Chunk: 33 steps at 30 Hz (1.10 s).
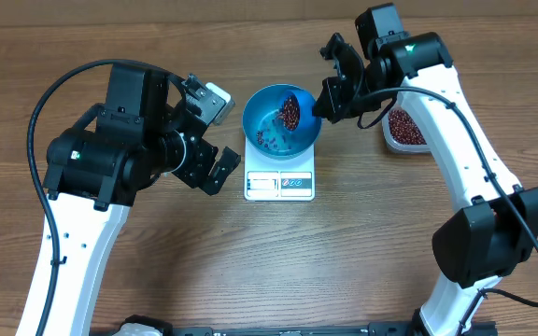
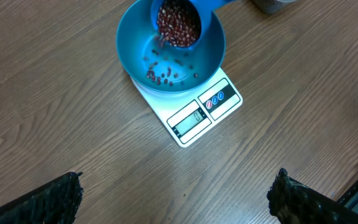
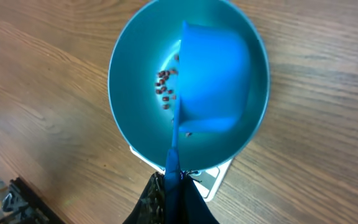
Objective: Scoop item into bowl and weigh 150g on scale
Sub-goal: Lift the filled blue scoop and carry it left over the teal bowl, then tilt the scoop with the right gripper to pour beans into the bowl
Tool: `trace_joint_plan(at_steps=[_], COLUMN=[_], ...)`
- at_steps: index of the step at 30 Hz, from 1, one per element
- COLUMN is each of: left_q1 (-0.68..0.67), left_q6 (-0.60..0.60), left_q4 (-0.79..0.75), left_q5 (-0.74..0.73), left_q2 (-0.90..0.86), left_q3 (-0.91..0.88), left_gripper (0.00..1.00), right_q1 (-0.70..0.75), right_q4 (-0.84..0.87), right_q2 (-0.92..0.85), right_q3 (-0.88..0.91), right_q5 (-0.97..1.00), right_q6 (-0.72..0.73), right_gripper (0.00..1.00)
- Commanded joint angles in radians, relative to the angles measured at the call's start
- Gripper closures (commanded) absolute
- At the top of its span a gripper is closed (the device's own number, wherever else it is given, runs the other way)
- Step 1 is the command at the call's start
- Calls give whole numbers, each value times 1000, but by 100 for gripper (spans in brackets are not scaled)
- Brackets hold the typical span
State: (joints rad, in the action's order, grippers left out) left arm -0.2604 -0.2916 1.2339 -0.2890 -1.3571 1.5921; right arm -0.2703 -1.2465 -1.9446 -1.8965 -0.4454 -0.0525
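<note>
My right fingers (image 3: 197, 208) are clamped on the thin handle of a small blue scoop (image 3: 213, 81). My left fingers (image 2: 42, 202) are spread wide and hold nothing. The scoop is tipped on its side above the scale, its mouth full of dark red-brown beans (image 2: 178, 25). A thin scatter of the same beans lies on the floor of the round blue bowl (image 1: 261, 126), directly under the scoop. The bowl sits on top of the white scale (image 2: 204, 112). It covers the platform but leaves the front strip, with its display and blue-marked buttons, in view. I cannot read the display. To the right of the scale, near it but apart, stands a clear tub (image 1: 405, 128) holding more beans. My left fingers hover close beside the scale on its left, above the wooden desk (image 1: 344, 261) that carries the scale and the tub.
</note>
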Motion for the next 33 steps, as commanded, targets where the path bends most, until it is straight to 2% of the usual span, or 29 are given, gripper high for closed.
trace_joint_plan(at_steps=[1,8,26,33], left_q1=[-2,-2,-2,-2], left_q6=[-16,-16,-16,-16], left_q4=[-4,-4,-4,-4], left_q5=[-15,-15,-15,-15], left_q2=[4,4,4,4], left_q3=[14,14,14,14], left_gripper=[0,0,1,0], right_q1=[-17,-89,-91,-160], right_q4=[7,6,27,20], right_q2=[17,24,82,92], right_q3=[-42,-42,-42,-42], right_q5=[12,171,173,298], right_q6=[4,4,23,23], right_gripper=[96,96,96,96])
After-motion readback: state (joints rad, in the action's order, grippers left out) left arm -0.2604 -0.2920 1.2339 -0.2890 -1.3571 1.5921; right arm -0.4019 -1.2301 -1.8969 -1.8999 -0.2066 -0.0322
